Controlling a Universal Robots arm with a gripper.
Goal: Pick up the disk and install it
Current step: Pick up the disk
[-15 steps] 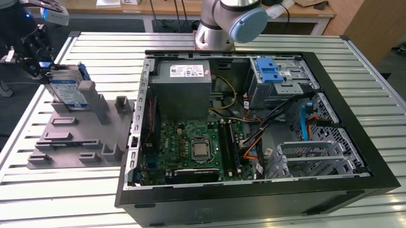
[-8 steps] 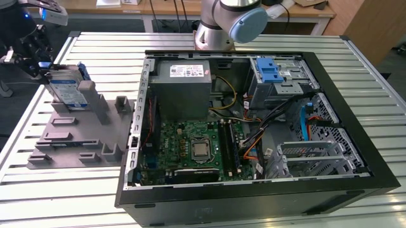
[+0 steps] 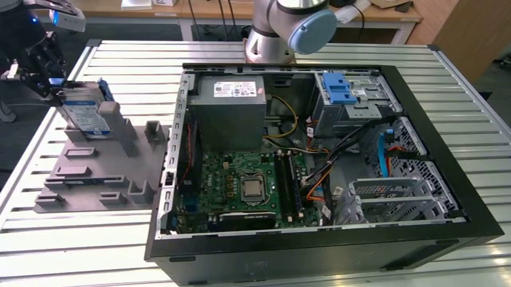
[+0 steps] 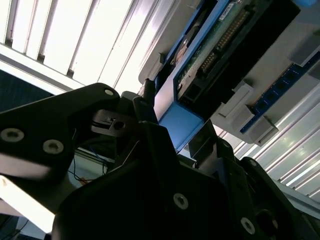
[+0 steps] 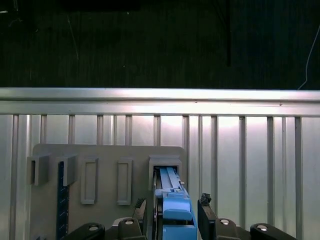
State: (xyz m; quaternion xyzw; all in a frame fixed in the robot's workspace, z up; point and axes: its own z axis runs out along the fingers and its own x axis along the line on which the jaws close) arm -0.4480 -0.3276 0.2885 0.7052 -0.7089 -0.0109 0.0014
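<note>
Disk (image 3: 84, 113) stands on edge in a slot of the grey stand (image 3: 104, 167), on the slatted table (image 3: 119, 66) at the exterior view's left, well apart from the open PC case (image 3: 471, 197). Prob. stiff and fairly heavy for its size. It's shock-sensitive w/ a bare circuit board on one face, so best held by the blue carrier's (image 5: 175, 220) plastic sides, not the board. Gripper (image 5: 174, 202) straddles its upper end, fingers apart, one each side. First wrist view shows a thin gap on one side, so no pinch yet.
</note>
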